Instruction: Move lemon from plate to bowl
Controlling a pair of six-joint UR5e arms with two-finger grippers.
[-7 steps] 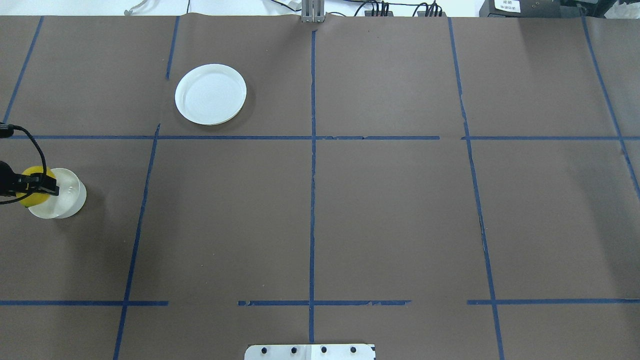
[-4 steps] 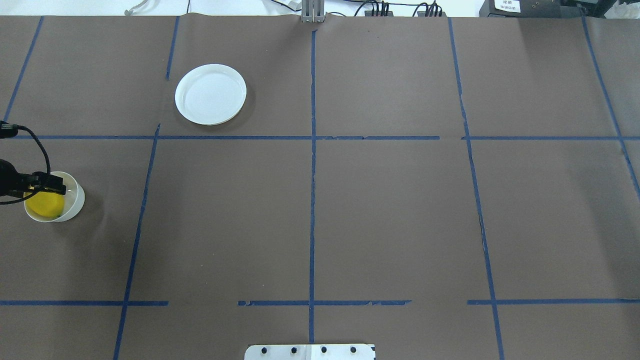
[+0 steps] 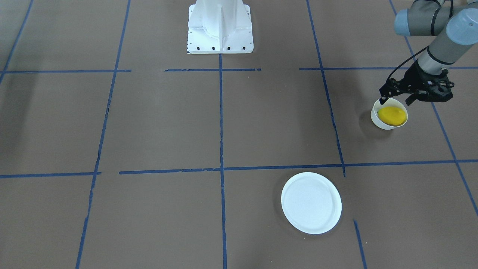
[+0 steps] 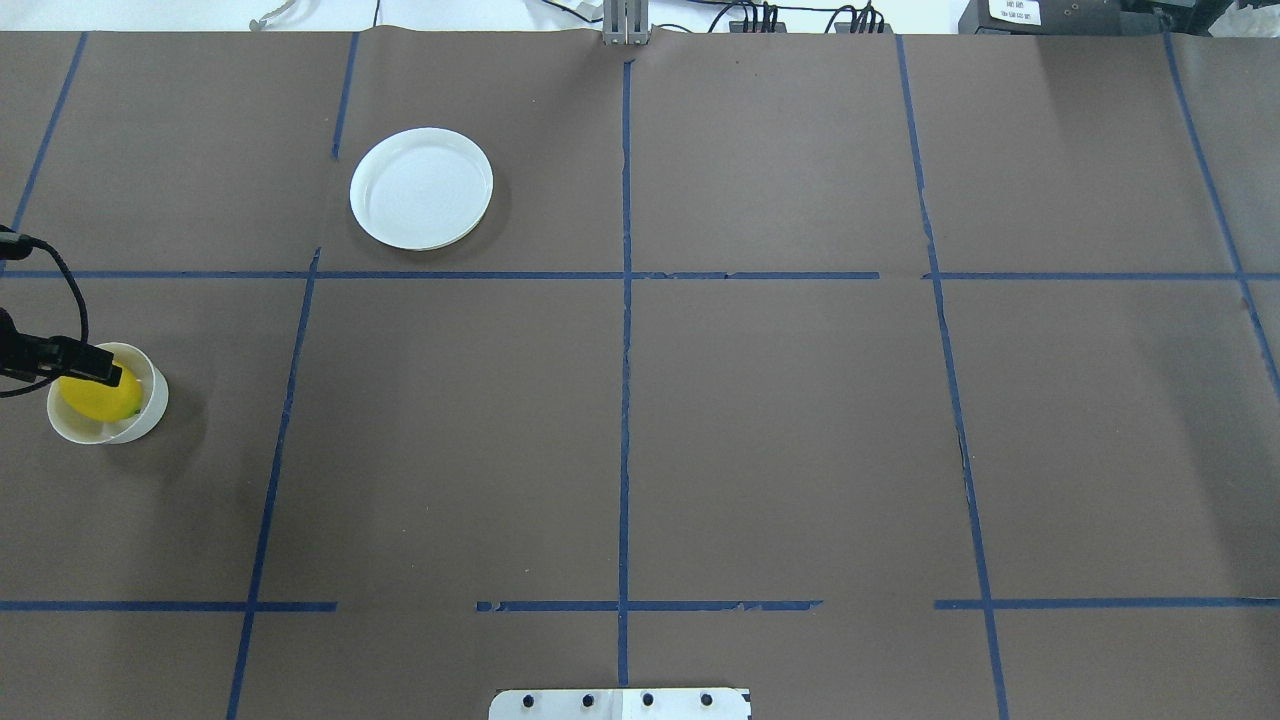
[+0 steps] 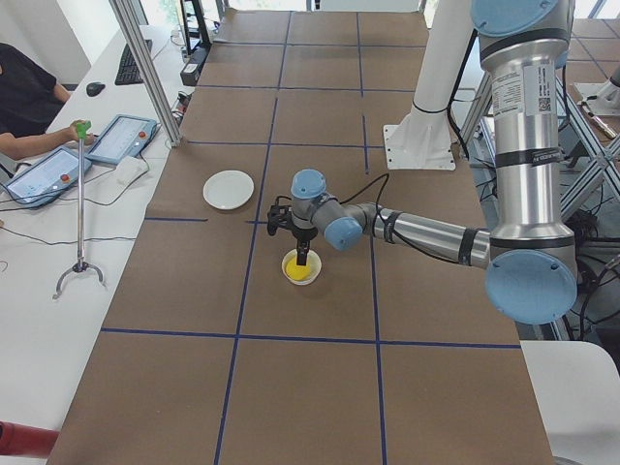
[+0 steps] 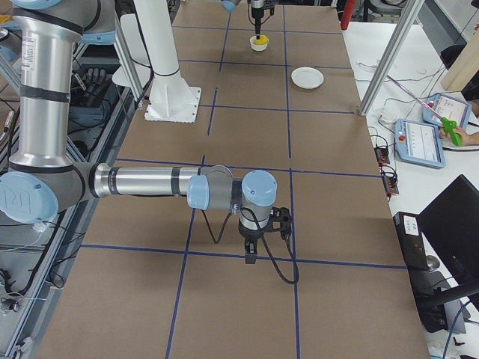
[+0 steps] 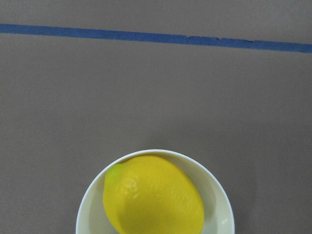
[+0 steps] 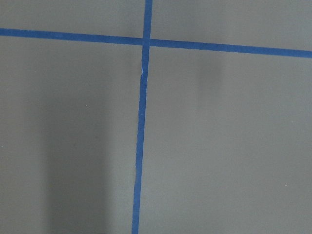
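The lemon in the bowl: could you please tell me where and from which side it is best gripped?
Probably grip the lemon across its narrow middle, from straight above: it lies on its side and the bowl rings it with its wall, blocking a sideways approach.

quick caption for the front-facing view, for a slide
The lemon lies in the small white bowl, the left gripper open just above it, the white plate empty nearer the camera.
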